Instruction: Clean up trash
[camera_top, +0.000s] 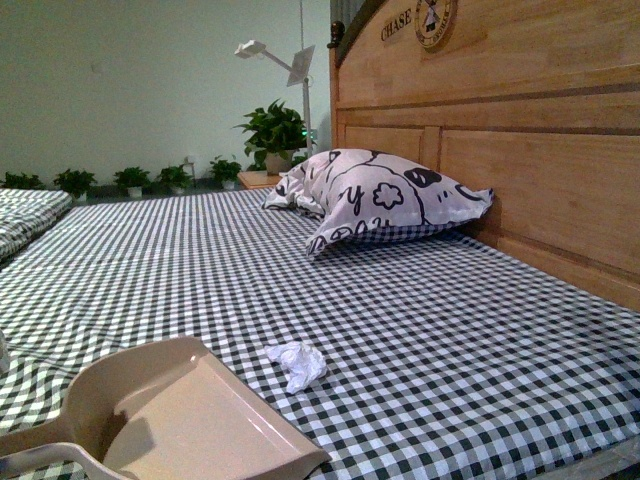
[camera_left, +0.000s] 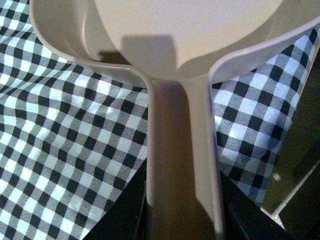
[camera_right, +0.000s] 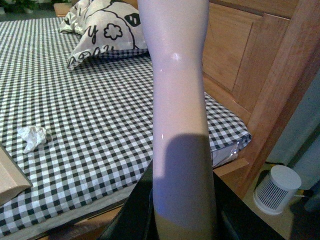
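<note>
The trash, a small crumpled wad of white tissue, lies on the checked bed sheet just right of the beige dustpan; it also shows in the right wrist view. My left gripper is shut on the dustpan handle, with the pan resting on the sheet at the near left. My right gripper is shut on the pale brush handle, held off the bed's near right corner. The brush head is out of view. Neither gripper shows in the front view.
A white black-patterned pillow lies against the wooden headboard at the far right. A small white round appliance stands on the floor beside the bed. The dustpan's corner shows in the right wrist view. Potted plants line the far wall.
</note>
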